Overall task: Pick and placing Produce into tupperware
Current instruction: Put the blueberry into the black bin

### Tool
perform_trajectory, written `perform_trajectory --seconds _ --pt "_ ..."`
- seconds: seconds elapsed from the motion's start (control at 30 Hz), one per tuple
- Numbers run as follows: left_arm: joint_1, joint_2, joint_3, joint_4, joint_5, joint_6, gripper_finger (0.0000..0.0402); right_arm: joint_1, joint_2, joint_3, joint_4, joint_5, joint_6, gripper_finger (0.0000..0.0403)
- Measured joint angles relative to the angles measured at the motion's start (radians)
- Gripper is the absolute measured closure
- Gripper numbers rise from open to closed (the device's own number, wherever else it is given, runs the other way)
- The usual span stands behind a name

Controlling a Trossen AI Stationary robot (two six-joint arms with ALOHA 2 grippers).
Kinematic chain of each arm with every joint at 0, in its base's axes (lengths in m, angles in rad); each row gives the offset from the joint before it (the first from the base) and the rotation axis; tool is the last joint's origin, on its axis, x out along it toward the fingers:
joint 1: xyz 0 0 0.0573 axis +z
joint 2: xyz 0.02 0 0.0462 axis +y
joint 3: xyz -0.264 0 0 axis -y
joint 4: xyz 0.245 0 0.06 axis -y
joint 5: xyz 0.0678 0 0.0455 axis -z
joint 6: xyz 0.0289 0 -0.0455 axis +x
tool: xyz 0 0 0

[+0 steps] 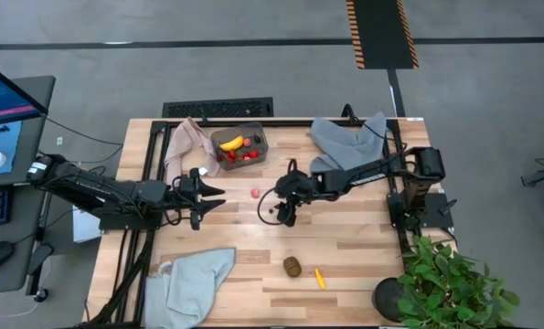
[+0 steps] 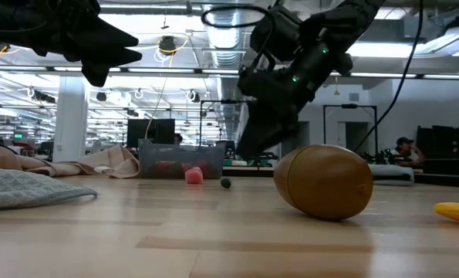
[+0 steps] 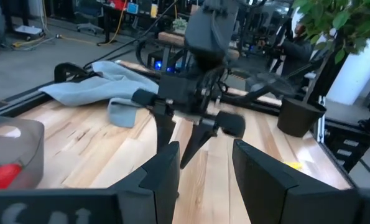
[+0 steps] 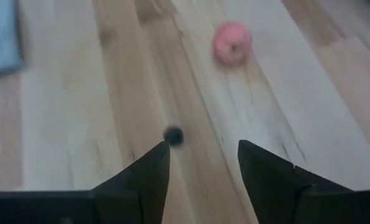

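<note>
The translucent grey tupperware (image 1: 240,146) stands at the table's far side and holds a yellow banana and red strawberries. A pink berry (image 1: 255,193) and a small dark berry (image 4: 173,135) lie on the bare wood at mid-table. My right gripper (image 4: 203,149) is open just above the table, pointing down; the dark berry lies right by one fingertip, untouched. My left gripper (image 1: 218,194) is open and empty, held level above the table to the left of the pink berry. A brown kiwi (image 1: 293,266) and a small yellow piece (image 1: 320,278) lie near the front edge.
A beige-pink cloth (image 1: 187,142) lies left of the tub, one grey-blue cloth (image 1: 349,137) at the far right and another (image 1: 194,279) at the near left. A potted plant (image 1: 445,283) stands at the near right corner. Bare wood lies between the two grippers.
</note>
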Motion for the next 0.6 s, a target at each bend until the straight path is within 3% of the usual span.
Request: perform_trajectory --seconds 0.6 --pt "0.000 0.005 0.000 0.012 -0.002 0.001 0.0262 0.047 0.082 0.038 0.069 0.064 0.008 0.0189"
